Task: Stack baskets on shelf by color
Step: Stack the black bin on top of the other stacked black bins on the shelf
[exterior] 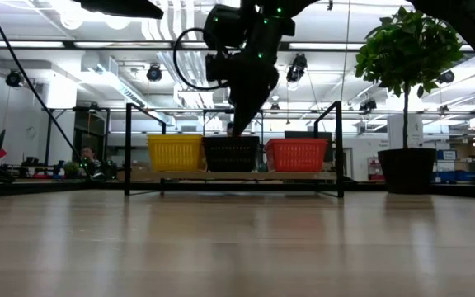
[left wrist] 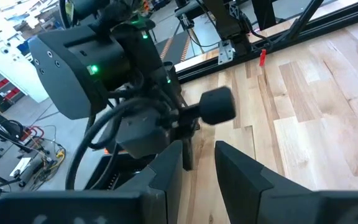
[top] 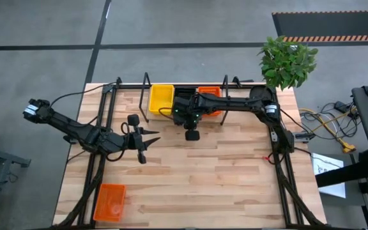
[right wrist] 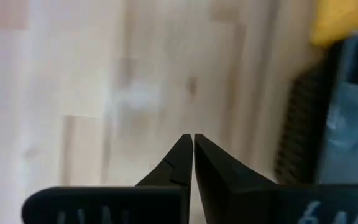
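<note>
Nearest me, my right claw hung closed and empty beside the black basket; withdrawing carelessly, I judged, could snag its rim, dragging it off the shelf.

- Shelf along the table's far edge is packed: yellow basket, black basket and orange basket sit side by side.
- Right hand hangs over the shelf's middle, blocking it from above.
- Wide bare table in front of the shelf.
- Left hand points into that space.
- Plant stands well clear of the shelf's right end.
</note>
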Tool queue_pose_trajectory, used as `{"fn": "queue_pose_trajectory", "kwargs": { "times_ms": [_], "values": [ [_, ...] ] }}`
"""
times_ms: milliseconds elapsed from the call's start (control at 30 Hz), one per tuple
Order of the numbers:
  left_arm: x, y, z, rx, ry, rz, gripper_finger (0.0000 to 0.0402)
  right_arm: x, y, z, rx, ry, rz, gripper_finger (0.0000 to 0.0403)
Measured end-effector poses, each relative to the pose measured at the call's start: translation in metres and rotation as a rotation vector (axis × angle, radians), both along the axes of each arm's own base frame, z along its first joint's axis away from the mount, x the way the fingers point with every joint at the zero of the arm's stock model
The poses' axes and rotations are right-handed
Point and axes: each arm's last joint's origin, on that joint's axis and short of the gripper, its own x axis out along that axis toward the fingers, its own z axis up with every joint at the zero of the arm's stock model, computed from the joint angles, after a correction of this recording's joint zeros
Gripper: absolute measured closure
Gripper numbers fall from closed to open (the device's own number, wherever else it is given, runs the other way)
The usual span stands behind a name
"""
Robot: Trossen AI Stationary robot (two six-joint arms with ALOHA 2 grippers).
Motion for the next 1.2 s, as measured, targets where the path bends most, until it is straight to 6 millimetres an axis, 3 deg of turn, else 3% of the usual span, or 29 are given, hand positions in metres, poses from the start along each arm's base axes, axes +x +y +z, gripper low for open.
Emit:
{"fn": "queue_pose_trajectory", "kwargs": {
  "times_ms": [300, 1200],
  "values": [
    [0.0, 0.0, 0.0, 0.0, 0.0, 0.0, 0.0322, -0.003, -0.006, -0.008, -0.178, 0.056, -0.079, 0.0394],
    [0.0, 0.0, 0.0, 0.001, 0.001, 0.0, 0.0322, -0.011, -0.018, -0.02, -0.266, 0.124, -0.112, 0.0394]
  ]
}}
